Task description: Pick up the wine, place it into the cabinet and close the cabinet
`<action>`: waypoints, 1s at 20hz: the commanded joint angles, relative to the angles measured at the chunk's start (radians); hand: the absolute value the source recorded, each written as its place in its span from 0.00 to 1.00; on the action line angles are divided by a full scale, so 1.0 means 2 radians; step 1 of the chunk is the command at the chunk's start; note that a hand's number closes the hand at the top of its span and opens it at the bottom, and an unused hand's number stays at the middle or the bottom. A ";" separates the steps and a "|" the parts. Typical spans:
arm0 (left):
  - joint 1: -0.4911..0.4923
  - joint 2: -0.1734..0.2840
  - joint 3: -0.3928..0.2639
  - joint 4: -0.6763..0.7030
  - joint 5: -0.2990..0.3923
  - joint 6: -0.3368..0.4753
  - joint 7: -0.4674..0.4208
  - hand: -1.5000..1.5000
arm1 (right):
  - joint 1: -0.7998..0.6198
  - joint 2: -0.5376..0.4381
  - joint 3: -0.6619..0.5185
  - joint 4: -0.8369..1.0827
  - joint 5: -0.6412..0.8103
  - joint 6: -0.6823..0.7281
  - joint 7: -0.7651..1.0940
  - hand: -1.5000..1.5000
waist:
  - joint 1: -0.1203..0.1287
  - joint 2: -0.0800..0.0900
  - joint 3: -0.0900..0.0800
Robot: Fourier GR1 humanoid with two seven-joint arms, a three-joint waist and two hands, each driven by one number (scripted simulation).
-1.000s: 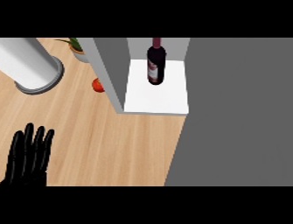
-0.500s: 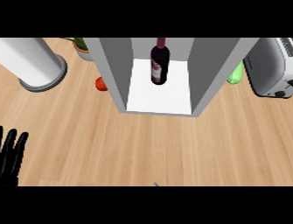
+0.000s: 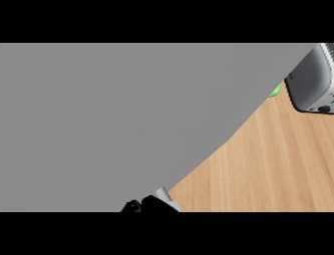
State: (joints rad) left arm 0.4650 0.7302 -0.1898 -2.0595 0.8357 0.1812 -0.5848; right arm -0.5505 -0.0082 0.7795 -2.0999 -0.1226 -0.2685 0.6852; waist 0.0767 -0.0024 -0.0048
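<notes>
Half a second ago the cabinet stood open with the wine upright inside; now a flat grey panel (image 3: pixel 110 124), by my judgement the cabinet door swinging shut, fills most of the head view and hides the bottle, presumably behind it. Right of it lies bare wooden counter (image 3: pixel 287 164), with a toaster (image 3: pixel 324 79) at the far corner. One hand (image 3: pixel 146 205) touches the panel's lower edge; which hand, and its fingers, I cannot tell.
</notes>
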 commanded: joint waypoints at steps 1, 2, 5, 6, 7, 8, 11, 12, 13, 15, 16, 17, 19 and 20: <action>0.014 0.013 0.030 0.001 0.026 -0.036 0.002 0.00 | -0.119 0.004 -0.028 0.103 -0.055 -0.047 -0.014 1.00 | 0.005 0.003 0.000; -0.001 0.012 0.036 0.017 0.028 -0.037 0.003 0.00 | -0.166 0.004 -0.047 0.099 -0.066 -0.052 0.016 1.00 | 0.001 0.003 0.000; 0.011 0.034 0.061 -0.007 0.050 -0.052 0.023 0.00 | -0.230 0.004 -0.061 0.181 -0.098 -0.082 -0.021 1.00 | 0.011 0.003 0.000; -0.006 0.028 0.063 0.011 0.051 -0.049 0.021 0.00 | -0.258 0.004 -0.081 0.211 -0.119 -0.067 -0.027 1.00 | 0.008 0.006 0.000; 0.006 0.018 0.057 0.011 0.047 -0.056 0.014 0.00 | -0.268 0.004 -0.073 0.248 -0.125 -0.069 -0.059 1.00 | 0.006 0.006 0.001; 0.001 0.027 0.069 0.004 0.055 -0.053 0.024 0.00 | -0.298 0.004 -0.095 0.267 -0.147 -0.058 -0.048 1.00 | 0.008 0.006 0.001; 0.005 0.025 0.087 0.031 0.065 -0.088 0.013 0.00 | -0.351 0.004 -0.105 0.341 -0.185 -0.046 -0.073 1.00 | 0.010 0.007 0.000; 0.005 0.032 0.094 0.033 0.065 -0.091 0.017 0.00 | -0.349 0.004 -0.135 0.354 -0.225 -0.010 -0.076 1.00 | 0.010 0.009 0.001; 0.011 0.037 0.098 0.028 0.070 -0.093 0.023 0.00 | -0.349 0.004 -0.116 0.352 -0.263 0.006 -0.058 1.00 | 0.015 0.009 0.001; 0.002 0.033 0.099 0.040 0.060 -0.097 0.011 0.00 | -0.340 0.004 -0.110 0.362 -0.321 0.063 -0.029 1.00 | 0.018 0.012 0.000; 0.007 0.033 0.091 0.025 0.056 -0.087 0.020 0.00 | -0.327 0.004 -0.102 0.369 -0.342 0.096 -0.035 1.00 | 0.012 0.012 0.001; -0.002 0.048 0.118 0.031 0.081 -0.105 0.028 0.00 | -0.334 0.004 -0.107 0.399 -0.349 0.124 -0.046 1.00 | 0.016 0.014 0.001; -0.003 0.042 0.124 0.054 0.081 -0.112 0.026 0.00 | -0.367 0.004 -0.130 0.456 -0.380 0.143 -0.055 1.00 | 0.006 0.011 0.001; 0.006 0.038 0.125 0.039 0.082 -0.106 0.029 0.00 | -0.368 0.004 -0.156 0.482 -0.388 0.146 -0.056 1.00 | 0.002 0.009 0.001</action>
State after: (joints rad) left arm 0.4693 0.8064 0.0295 -1.9882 0.9811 -0.0140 -0.5379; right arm -1.2399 0.0003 0.5402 -1.2913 -0.7849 -0.0743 0.5864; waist 0.0965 0.0174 -0.0035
